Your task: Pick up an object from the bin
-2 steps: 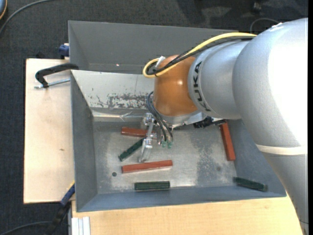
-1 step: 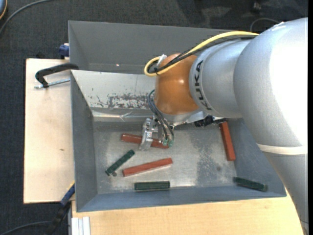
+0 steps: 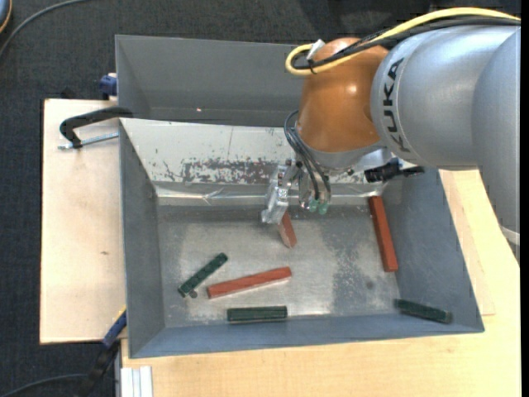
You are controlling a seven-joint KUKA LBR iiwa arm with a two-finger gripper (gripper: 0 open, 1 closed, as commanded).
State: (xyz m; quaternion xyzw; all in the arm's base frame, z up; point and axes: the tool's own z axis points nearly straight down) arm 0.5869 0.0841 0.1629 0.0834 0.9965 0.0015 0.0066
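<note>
grasp step, by the look of it. gripper (image 3: 289,212) low near the middle of the bin (image 3: 136,246), a touch toward 12 o'clock, right over a short red-brown stick (image 3: 288,233). upper end of the stick meets the gripper tip. claw clenched or released: cannot tell. long axis near 12-to-6, lower end swung slightly toward 5 o'clock. looks foreshortened, so probably tipped up. next likely calls for a confirmed clench, then a straight lift clear of the walls. long red stick (image 3: 383,234) at 3 o'clock and flat red stick (image 3: 248,283) at 7 o'clock, both well apart.
</note>
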